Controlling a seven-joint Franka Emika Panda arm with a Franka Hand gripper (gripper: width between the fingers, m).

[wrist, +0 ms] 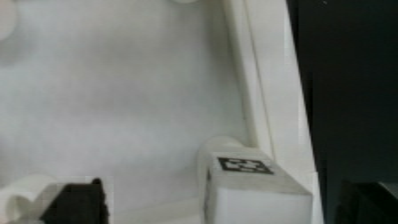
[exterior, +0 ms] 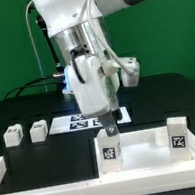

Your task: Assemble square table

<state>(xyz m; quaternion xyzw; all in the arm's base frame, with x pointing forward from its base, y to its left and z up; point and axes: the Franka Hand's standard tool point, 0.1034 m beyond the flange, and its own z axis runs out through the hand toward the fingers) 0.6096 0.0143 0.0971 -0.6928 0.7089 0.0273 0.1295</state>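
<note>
The square table's white slab (exterior: pixel 145 157) lies at the front of the black table, raised rim up. One tagged peg leg (exterior: pixel 110 150) stands upright at the slab's corner on the exterior view's left. A second leg (exterior: pixel 176 134) stands at the corner on the exterior view's right. My gripper (exterior: pixel 111 132) hangs straight over the first leg, fingertips at its top. In the wrist view the slab (wrist: pixel 125 100) fills the left and middle. That leg (wrist: pixel 249 180) stands by the rim, with a gap to one black finger (wrist: pixel 71 203). My gripper (wrist: pixel 205 208) looks open.
Two loose tagged legs (exterior: pixel 12 135) (exterior: pixel 37 130) lie on the black table at the exterior view's left. The marker board (exterior: pixel 74 122) lies behind the slab. A white border rail (exterior: pixel 0 167) shows at the left edge. A green wall stands behind.
</note>
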